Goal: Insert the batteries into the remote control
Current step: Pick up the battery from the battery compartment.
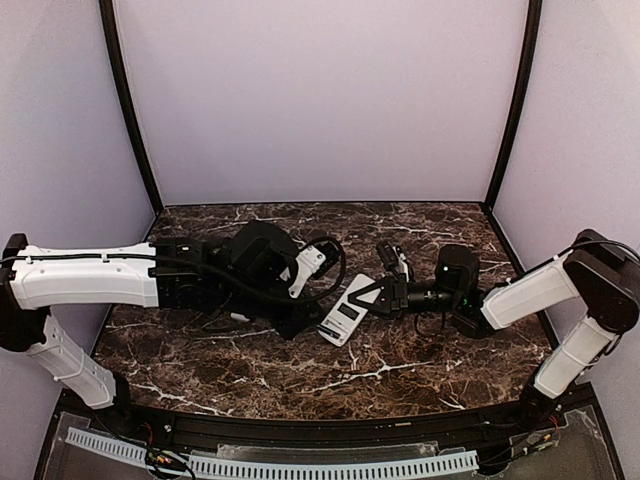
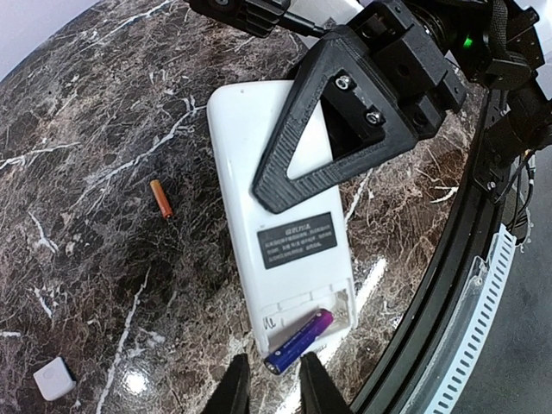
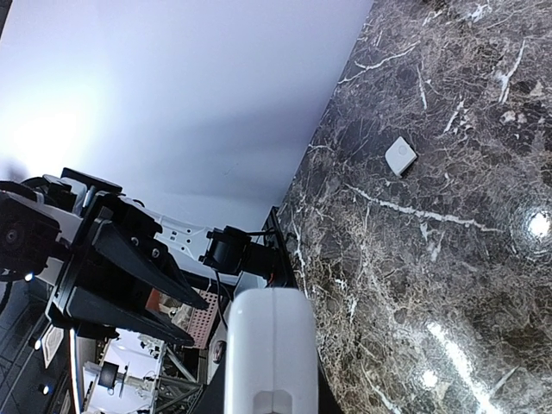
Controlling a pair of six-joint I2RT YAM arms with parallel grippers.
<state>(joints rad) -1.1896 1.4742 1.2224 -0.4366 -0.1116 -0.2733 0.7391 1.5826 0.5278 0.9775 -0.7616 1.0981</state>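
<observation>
The step in hand is seating the first cell; the remote control (image 2: 250, 155) sits back-up near the middle of the bench (image 2: 86, 129) between the two arms, its battery bay open at the end nearer the left arm; the dark blue-purple battery (image 2: 299, 339) lies askew there, one end in the bay and the other poking past the remote's end edge; the left gripper (image 2: 274, 388) hovers just behind it, parted wider than the cell and holding nothing; the right gripper (image 1: 385, 297) looks closed on the remote's opposite, right-hand end, steadying it; the next move, as I judge it, calls for nudging the cell flat into its slot without tipping the remote, then fetching the orange battery (image 2: 160, 198), which lies on the bench apart from the remote, on what seems its far side; only the left wrist view shows the batteries and the open bay clearly, since from above the bay end looks small and the left arm hides the orange battery; the right wrist view gives just the remote's rounded end and a small white square piece (image 2: 53, 378), perhaps the bay cover
</observation>
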